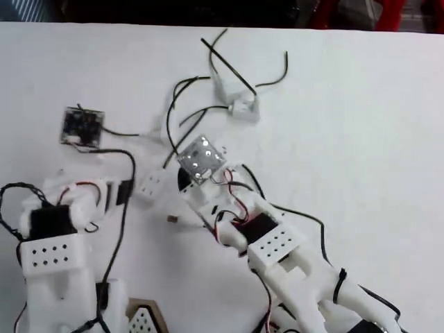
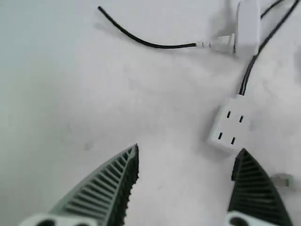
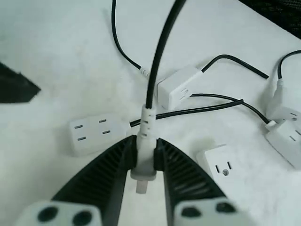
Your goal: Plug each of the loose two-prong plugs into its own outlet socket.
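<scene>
white table (image 1: 361,139); right hand (image 3: 145,143) pinches plug (image 3: 146,120), left hand (image 2: 189,149) spread open

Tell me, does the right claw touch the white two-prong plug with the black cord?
Touching. The right wrist view shows the right claw clamped on the white two-prong plug, with no gap on either side.

White plug (image 3: 144,157) near flat outlet block (image 3: 96,134)
</scene>
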Available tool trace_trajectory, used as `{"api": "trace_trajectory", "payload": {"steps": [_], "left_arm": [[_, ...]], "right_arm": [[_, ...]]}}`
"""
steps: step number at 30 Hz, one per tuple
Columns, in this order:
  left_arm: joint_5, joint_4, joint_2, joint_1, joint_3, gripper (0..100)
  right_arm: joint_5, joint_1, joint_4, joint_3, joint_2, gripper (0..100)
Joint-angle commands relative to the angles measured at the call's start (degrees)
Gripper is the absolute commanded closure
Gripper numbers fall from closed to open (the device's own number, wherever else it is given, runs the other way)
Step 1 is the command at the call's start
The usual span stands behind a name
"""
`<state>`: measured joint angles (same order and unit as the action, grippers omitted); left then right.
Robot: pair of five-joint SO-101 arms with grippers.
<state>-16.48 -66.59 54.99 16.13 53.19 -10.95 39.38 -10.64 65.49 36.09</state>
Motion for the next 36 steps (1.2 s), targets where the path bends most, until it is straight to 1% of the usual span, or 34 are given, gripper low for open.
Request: {"api": "trace_trajectory", "payload": {"steps": [1, 3, 5, 8, 12, 16, 18, 23, 27, 30, 33, 36], "left_arm": [[-4.6, 5.9, 0.8, -4.5, 4.0, 68], [-4.7, 7.0, -0.3, -4.8, 4.2, 68], [-5.5, 7.4, -4.3, -5.8, 2.4, 68], [-6.6, 7.1, -14.6, -8.5, -2.5, 68], [-6.9, 6.9, -29.0, -11.7, -10.2, 68], [-12.0, 7.3, -40.3, -13.6, -16.0, 69], [-13.8, 7.3, -45.1, -14.1, -18.2, 69], [-17.6, 7.4, -55.7, -14.1, -24.9, 75], [-18.2, 6.9, -64.1, -14.2, -30.1, 76], [-18.5, 4.2, -68.0, -14.2, -35.3, 79], [-22.9, 4.0, -70.1, -15.5, -38.3, 82], [-27.0, 4.2, -70.8, -17.8, -39.6, 83]], "right_arm": [[6.1, -2.2, 0.2, -1.5, 2.0, 98.1], [9.5, -4.4, 0.2, -1.1, 2.0, 98.1], [11.8, -6.7, 0.1, -1.0, 2.0, 98.1], [14.0, -9.7, 0.2, -0.8, 2.0, 98.1], [14.9, -12.8, 0.2, -0.7, 1.7, 98.1], [16.8, -15.3, 2.9, 0.2, 1.4, 98.1], [16.8, -15.6, 6.0, 1.5, 1.4, 98.1], [16.4, -15.6, 12.7, 4.6, 1.4, 98.1], [16.4, -15.6, 13.1, 4.7, 1.4, 98.1], [16.4, -15.6, 13.1, 4.7, 1.4, 98.1], [16.4, -15.7, 13.1, 4.7, 1.4, 98.1], [16.4, -15.7, 13.1, 4.7, 1.4, 98.1]]}}
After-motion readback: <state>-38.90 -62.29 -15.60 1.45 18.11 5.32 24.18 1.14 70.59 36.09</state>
